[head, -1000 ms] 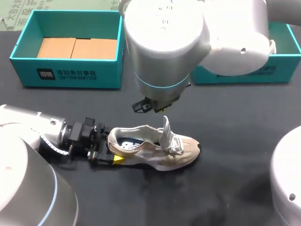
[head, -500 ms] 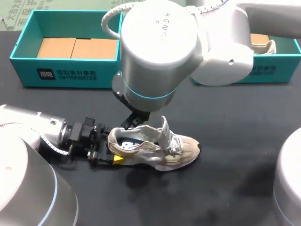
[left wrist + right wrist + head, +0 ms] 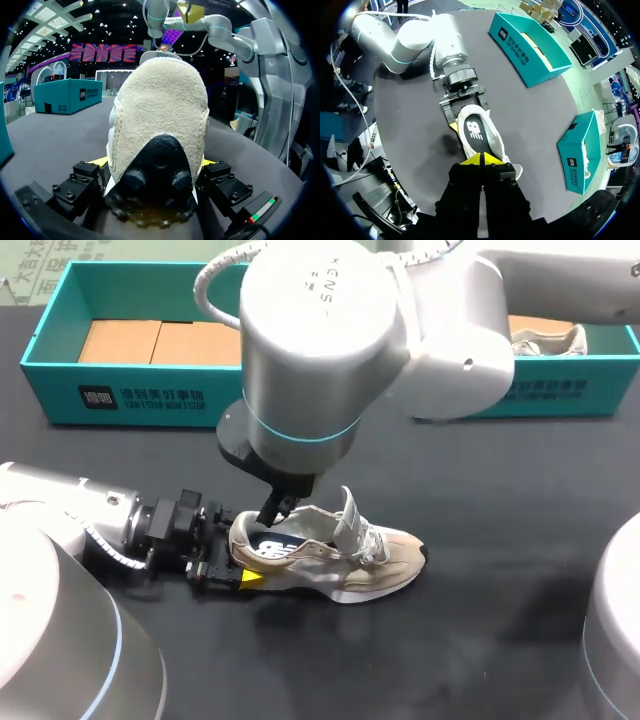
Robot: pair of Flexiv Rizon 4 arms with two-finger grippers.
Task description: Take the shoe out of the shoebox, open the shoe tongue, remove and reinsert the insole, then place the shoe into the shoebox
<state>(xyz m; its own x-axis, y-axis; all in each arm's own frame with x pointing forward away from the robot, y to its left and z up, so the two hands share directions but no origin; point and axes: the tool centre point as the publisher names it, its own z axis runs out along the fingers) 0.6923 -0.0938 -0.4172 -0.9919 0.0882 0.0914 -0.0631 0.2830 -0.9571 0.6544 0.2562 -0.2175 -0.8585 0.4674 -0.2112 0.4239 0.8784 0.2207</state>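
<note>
Black tabletop (image 3: 480, 640) runs under everything, with two teal shoeboxes along its far edge, the left shoebox (image 3: 140, 400) and the right shoebox (image 3: 560, 400). My right arm (image 3: 320, 350) reaches past the middle, while my left arm (image 3: 70, 510) lies low on its own side. Between them the shoe (image 3: 330, 555) sits out of the box on the table, its long axis across me, heel toward my left and toe toward my right. My left gripper (image 3: 153, 162) clamps the heel from both sides. The tongue (image 3: 348, 515) stands up, baring the dark insole (image 3: 474, 131). My right gripper (image 3: 481, 159) hovers over the opening's heel end, tips pressed together and apparently empty, with the insole straight ahead of them. I judge it must spread before dipping in.
</note>
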